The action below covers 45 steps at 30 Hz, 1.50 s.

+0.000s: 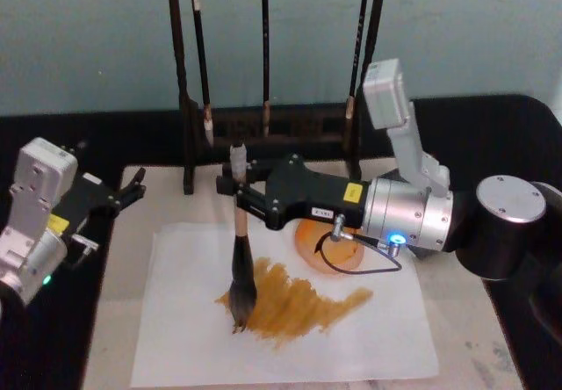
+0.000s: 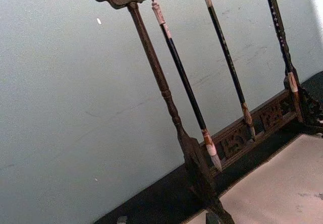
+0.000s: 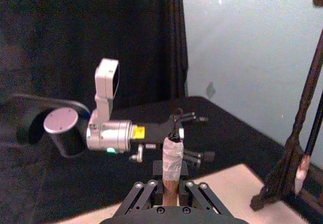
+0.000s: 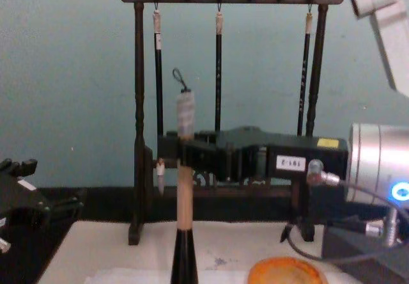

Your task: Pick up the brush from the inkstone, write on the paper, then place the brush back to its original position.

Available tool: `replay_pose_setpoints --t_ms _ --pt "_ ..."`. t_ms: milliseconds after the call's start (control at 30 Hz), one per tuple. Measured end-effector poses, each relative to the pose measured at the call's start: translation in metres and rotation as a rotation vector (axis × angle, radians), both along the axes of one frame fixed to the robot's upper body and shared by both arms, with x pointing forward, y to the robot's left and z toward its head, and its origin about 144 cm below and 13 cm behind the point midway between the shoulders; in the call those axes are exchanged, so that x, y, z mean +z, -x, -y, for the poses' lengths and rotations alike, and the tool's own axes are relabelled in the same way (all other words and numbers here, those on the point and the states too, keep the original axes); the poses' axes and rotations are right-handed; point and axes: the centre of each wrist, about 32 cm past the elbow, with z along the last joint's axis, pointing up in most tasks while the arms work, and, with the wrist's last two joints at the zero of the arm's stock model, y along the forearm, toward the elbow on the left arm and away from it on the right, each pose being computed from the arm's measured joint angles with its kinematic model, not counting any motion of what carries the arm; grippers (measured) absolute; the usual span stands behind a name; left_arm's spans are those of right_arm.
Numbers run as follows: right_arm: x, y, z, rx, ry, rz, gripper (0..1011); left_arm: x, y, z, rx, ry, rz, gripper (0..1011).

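The brush [image 1: 241,276] stands upright, its bushy head touching the white paper [image 1: 369,337] at the left end of a patch of yellow-brown strokes [image 1: 299,302]. My right gripper [image 1: 235,188] is shut on the tan handle near its top; in the chest view the brush [image 4: 185,194] rises through the right gripper [image 4: 185,149], and the taped handle end [image 3: 171,158] shows in the right wrist view. The inkstone [image 1: 309,242], an orange round dish, lies under the right wrist, partly hidden. My left gripper [image 1: 136,186] is parked open at the mat's far left corner.
A dark wooden rack [image 1: 189,100] with three thin black brushes [image 1: 264,56] stands along the back edge, just behind the right gripper. The paper lies on a beige mat [image 1: 123,302] over a black tabletop [image 1: 492,135]. A teal wall is behind.
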Motion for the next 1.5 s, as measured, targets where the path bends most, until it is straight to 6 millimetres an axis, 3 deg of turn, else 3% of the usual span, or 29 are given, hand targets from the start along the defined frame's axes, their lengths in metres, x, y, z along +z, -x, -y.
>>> replay_pose_setpoints --t_ms 1500 --pt "0.001 0.0 0.026 -0.175 0.041 0.007 156 0.0 0.0 0.0 0.0 0.0 0.0 1010"
